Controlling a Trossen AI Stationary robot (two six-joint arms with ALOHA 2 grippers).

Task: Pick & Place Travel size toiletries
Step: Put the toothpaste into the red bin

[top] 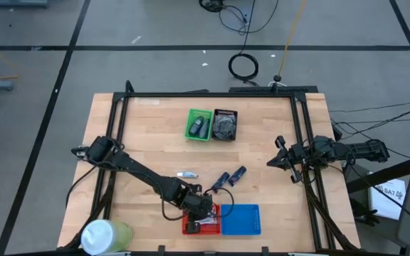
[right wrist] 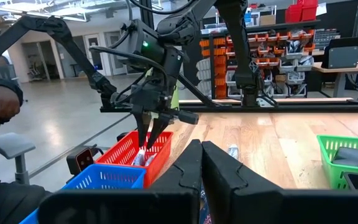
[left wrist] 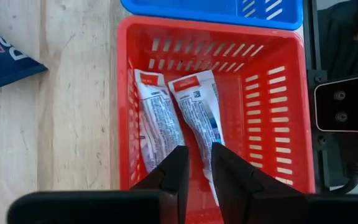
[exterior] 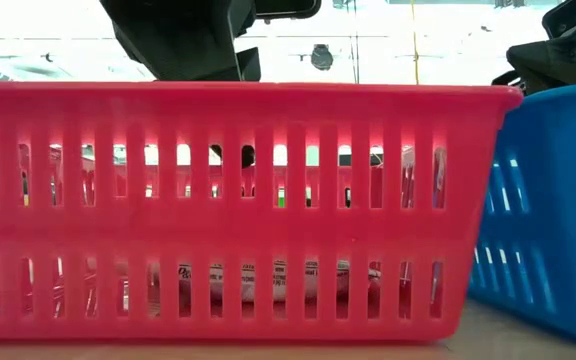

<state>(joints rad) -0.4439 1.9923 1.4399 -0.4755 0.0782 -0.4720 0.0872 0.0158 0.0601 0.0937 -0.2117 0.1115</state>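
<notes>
A: Landmark: red tray (top: 190, 229), at the table's (top: 155, 142) near edge, touching the blue tray (top: 242, 220).
B: Contents: two white-silver tubes (left wrist: 179, 115) lying side by side on the red tray's floor.
A: Left gripper (left wrist: 196, 163): directly above the red tray, fingers slightly parted, gripping nothing, tips just over one tube.
B: Right gripper (top: 270, 162): well apart from the red tray, beside the table's right rail, fingers pressed together, empty.
A: Third white-silver tube (top: 187, 175): on bare wood, just beyond the red tray.
B: Two dark navy tubes (top: 230, 176): on wood, near the red tray's far corner.
A: Green tray (top: 199, 125) and black tray (top: 225, 124): far from the red tray, side by side, grey items inside.
B: Pale cylinder (top: 105, 236): well left of the red tray.
</notes>
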